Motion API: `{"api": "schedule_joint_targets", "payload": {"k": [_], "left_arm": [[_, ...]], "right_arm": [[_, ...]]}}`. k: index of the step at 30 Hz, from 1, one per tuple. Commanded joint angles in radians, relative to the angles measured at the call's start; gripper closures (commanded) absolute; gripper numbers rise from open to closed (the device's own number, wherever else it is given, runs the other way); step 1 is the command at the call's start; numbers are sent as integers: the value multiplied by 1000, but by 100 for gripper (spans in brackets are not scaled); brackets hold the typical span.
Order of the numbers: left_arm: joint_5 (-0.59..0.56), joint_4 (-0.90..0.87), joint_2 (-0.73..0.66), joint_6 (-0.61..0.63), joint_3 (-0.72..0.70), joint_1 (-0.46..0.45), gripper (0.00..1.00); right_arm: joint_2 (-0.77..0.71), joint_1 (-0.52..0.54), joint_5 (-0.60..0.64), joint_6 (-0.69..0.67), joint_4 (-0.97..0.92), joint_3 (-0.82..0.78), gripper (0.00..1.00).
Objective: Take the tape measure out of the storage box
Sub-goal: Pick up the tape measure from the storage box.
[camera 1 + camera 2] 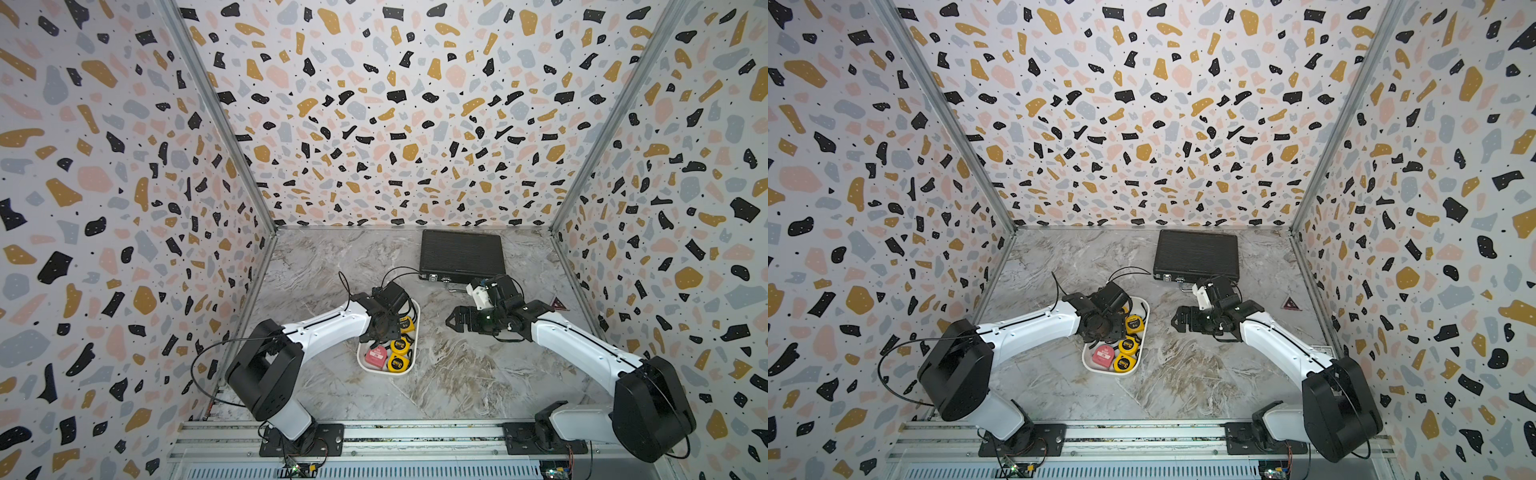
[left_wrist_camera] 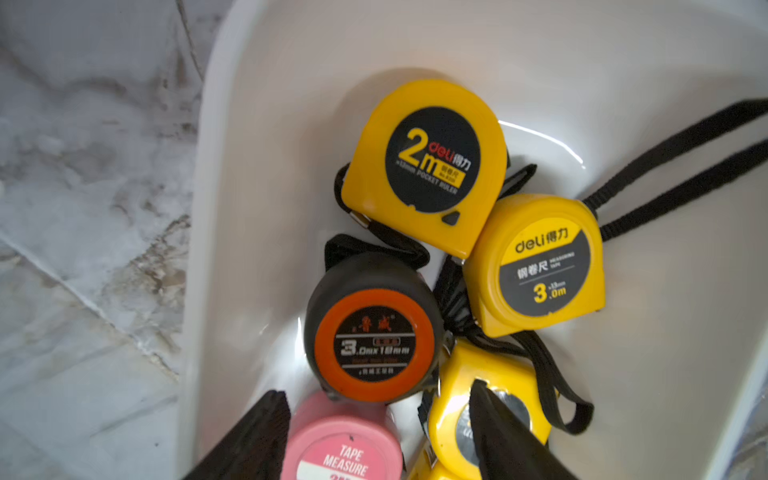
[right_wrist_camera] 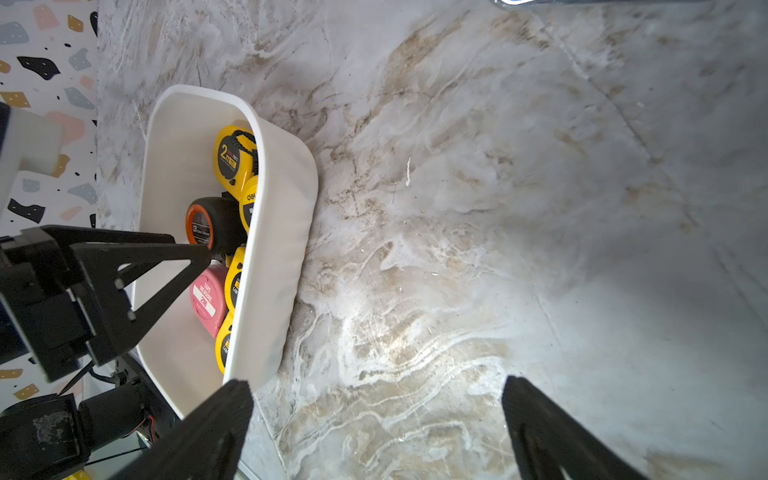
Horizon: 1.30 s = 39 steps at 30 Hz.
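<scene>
Extraction is not done: the pink tape measure lies in the storage box among other tape measures. My left gripper hangs over the black-and-orange one, jaws apart, not clamped. My right gripper gapes empty above the table.

Seeing a black ribbed briefcase lying flat on the marbled surface, metal latches and handle turned away from the terrazzo-patterned back wall just behind it. Spotting a small red triangle sticker lying right of the briefcase.
</scene>
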Motion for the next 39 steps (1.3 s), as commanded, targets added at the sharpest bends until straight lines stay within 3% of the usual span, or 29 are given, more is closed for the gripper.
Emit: {"api": "schedule_joint_targets", "payload": {"k": [1,21,35,39], "left_arm": [[-55,36,17,-37,28,-4,28],[-82,77,124,-117,17,-2,33],[-54,36,90,-113,54,-2,97],[-37,-6,36,-130,76,-2,100]], "right_arm": [[10,-2,3,-27,-27,47,1],[70,-34,-31,-51,-28,80,1],[71,-39,-53,-36,0,76,1],[54,-39,-64,-35,8,69,1]]}}
